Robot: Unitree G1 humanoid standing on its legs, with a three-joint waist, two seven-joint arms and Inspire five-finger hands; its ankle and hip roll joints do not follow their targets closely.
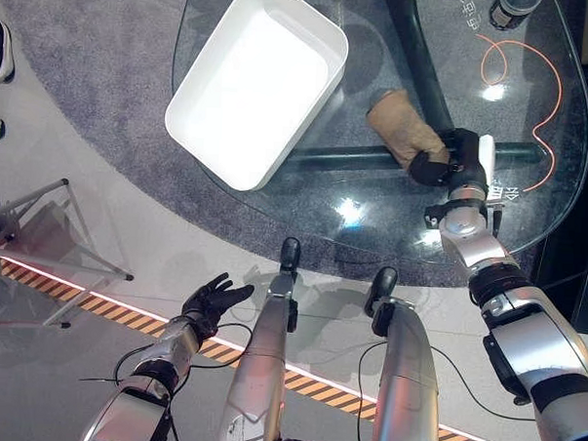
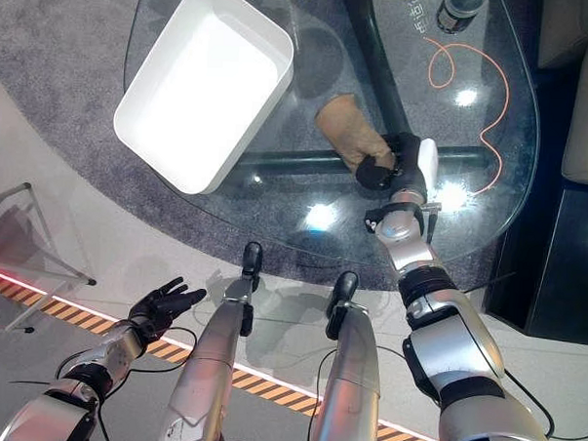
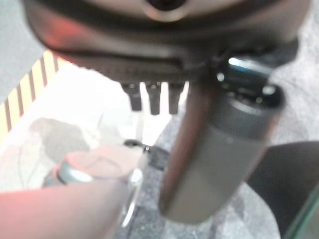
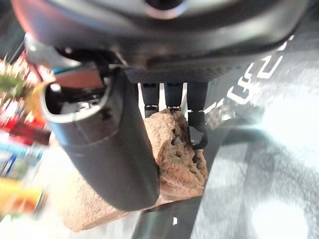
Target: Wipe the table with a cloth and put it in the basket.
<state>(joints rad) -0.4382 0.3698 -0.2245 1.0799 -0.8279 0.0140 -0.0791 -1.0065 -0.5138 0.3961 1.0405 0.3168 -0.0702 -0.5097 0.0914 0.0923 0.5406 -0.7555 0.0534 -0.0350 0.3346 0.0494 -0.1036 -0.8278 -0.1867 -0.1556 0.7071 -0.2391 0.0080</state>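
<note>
One glass table [image 1: 392, 220] carrying a white basket [image 1: 256, 82] at ten o'clock and a tan cloth [image 1: 403, 130], bunched, near centre at three o'clock from the basket. Right hand [image 1: 443, 161] clenching the cloth's edge on the glass; left hand [image 1: 211, 297] hanging relaxed, fingers spread, at seven o'clock off the table.

Bare glass table [image 1: 373, 200] separates cloth [image 1: 401, 128] from basket [image 1: 256, 82].
</note>
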